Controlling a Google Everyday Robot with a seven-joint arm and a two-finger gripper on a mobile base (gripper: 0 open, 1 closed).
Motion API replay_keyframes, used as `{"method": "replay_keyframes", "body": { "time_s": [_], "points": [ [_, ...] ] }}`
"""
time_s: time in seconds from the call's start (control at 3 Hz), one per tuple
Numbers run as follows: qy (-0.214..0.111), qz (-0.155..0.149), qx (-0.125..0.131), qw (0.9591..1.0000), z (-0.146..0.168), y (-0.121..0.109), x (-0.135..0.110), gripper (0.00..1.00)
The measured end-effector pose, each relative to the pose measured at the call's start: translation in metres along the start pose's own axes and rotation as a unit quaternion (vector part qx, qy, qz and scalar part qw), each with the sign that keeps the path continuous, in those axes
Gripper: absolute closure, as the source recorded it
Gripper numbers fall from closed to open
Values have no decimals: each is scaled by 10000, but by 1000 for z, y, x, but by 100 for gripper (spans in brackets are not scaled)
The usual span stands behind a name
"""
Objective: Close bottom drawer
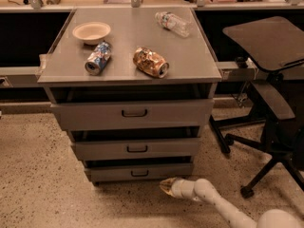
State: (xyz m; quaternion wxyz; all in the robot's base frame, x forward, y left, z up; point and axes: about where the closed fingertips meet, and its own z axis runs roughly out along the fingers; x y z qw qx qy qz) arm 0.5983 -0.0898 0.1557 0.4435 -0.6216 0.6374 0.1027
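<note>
Upper left on the grey cabinet top (61, 65) sits a pale bowl (91, 32), and just below it a blue can (97, 58) lies on its side. Toward the centre lies a crushed brown can (150, 62), with a clear plastic bottle (173, 23) on its side at the top's far right corner. Below the top are three stacked grey drawers; the bottom drawer (114, 173) – the narrowest, with a small black handle (139, 173) – sits low in the centre of the frame, a dark gap above its front. Just below the right end of that front, near the speckled floor (38, 175), the gripper (166, 186) points left, its fingers only partly closed, most likely on something – whether it touches the drawer I cannot tell. A dark office chair (273, 94) fills the right side.
</note>
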Motion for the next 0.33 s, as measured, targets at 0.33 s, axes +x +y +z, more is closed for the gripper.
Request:
{"method": "replay_keyframes", "body": {
  "time_s": [0.33],
  "points": [
    [-230,-28,-370,9990,-1,19,-12,70]
  ]
}}
